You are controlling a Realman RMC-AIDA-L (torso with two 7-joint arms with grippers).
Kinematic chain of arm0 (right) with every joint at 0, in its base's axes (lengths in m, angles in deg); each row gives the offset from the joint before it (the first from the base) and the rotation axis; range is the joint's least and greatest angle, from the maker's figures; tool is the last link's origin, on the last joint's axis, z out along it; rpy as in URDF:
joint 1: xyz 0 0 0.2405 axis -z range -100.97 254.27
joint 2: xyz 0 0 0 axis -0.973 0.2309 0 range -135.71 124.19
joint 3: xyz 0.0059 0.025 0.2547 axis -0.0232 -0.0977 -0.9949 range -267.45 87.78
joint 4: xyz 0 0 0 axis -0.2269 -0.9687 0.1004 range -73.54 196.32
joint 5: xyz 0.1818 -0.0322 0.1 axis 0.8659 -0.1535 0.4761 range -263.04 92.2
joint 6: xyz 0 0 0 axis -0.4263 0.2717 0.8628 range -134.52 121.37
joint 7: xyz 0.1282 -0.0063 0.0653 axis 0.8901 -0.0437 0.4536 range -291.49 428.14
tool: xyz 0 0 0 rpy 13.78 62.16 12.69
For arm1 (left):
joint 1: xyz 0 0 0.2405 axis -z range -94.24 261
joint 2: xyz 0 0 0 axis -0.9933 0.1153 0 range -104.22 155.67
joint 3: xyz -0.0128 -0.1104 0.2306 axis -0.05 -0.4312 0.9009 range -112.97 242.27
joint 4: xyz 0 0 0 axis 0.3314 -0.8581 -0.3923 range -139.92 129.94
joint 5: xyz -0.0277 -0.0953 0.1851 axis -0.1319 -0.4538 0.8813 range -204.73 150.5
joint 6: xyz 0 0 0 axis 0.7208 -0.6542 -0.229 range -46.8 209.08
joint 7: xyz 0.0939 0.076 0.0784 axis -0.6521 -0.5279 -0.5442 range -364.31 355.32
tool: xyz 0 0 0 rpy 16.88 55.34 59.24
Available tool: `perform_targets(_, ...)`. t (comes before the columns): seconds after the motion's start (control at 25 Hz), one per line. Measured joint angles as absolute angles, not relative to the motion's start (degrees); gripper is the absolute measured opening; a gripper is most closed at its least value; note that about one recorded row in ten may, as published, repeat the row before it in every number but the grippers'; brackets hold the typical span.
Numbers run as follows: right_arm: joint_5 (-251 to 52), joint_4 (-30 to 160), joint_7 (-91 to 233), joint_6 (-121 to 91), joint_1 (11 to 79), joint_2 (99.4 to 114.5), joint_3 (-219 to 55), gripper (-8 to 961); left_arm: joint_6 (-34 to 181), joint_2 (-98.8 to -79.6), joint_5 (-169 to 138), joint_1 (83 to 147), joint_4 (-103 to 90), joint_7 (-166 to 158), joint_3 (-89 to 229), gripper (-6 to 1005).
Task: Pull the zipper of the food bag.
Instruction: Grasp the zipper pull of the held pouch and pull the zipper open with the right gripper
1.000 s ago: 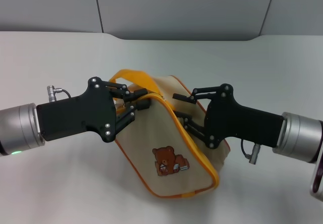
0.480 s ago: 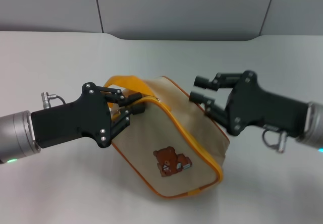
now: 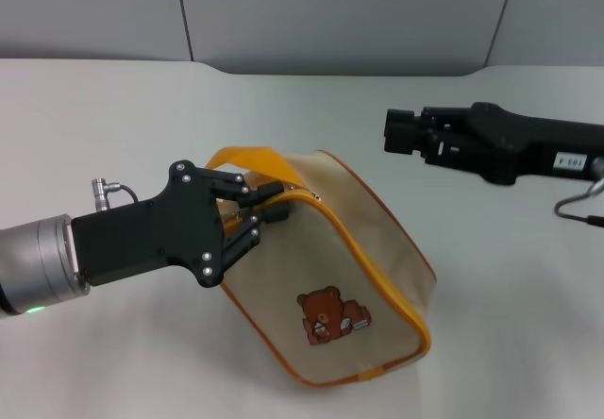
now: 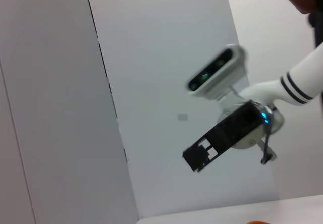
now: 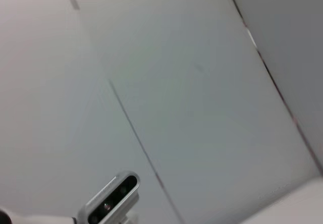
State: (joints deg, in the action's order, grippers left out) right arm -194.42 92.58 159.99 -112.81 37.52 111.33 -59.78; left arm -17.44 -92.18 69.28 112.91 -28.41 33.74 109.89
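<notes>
One white surface [image 3: 123, 126] carries everything, backed by grey wall panels [image 3: 330, 13]. On it lies the food bag [image 3: 349, 277], a boxy beige canvas pouch tipped on its side near the middle of the head view, its front panel with the small brown bear picture [image 3: 330, 317] facing up. Orange-yellow piping rims the panel, and the orange-yellow strap handle [image 3: 247, 160] arches up at the bag's far left corner. The zipper [image 3: 363, 254] runs as an orange-yellow track along the panel's upper edge, from that corner down toward the near right.

From the left, the left arm reaches in low, and the left hand [image 3: 266, 213] sits at the bag's top left corner, just under the strap handle, fingers pinched together on what looks like the zipper end; the silver pull tab itself is too small to make out. Well apart from the bag, the right hand [image 3: 401, 134] hangs above the surface at upper right, turned edge-on, so whether its fingers are parted or together cannot be told.
</notes>
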Motion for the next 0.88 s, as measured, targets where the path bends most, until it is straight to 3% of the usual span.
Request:
perform_targets(0.16, -194.7, 92.4, 176.7, -111.9, 35.5, 109.07, -55.6, 286, -17.7, -92.51, 69.3, 112.9, -28.7, 32.3, 109.7, 101)
perform_targets(0.32, -194.7, 92.5, 185.7, -111.6, 34.3, 108.42, -51.2, 286, -17.4, -92.85, 69.2, 113.3, -28.6, 31.0, 109.9, 101)
perform_targets(0.52, -194.7, 95.4, 179.5, -111.2, 34.0, 109.01, -47.4, 286, -17.5, -92.81, 69.2, 113.3, -28.6, 30.7, 110.0, 101)
perform_targets(0.76, -193.1, 98.3, 148.9, -110.4, 36.8, 110.00, -48.5, 285, -19.8, -91.75, 69.2, 113.0, -28.5, 31.6, 110.0, 101)
perform_targets(0.88, -193.0, 99.0, 136.5, -109.4, 37.3, 111.22, -48.3, 285, -21.7, -91.14, 69.2, 112.9, -28.1, 31.5, 109.6, 101)
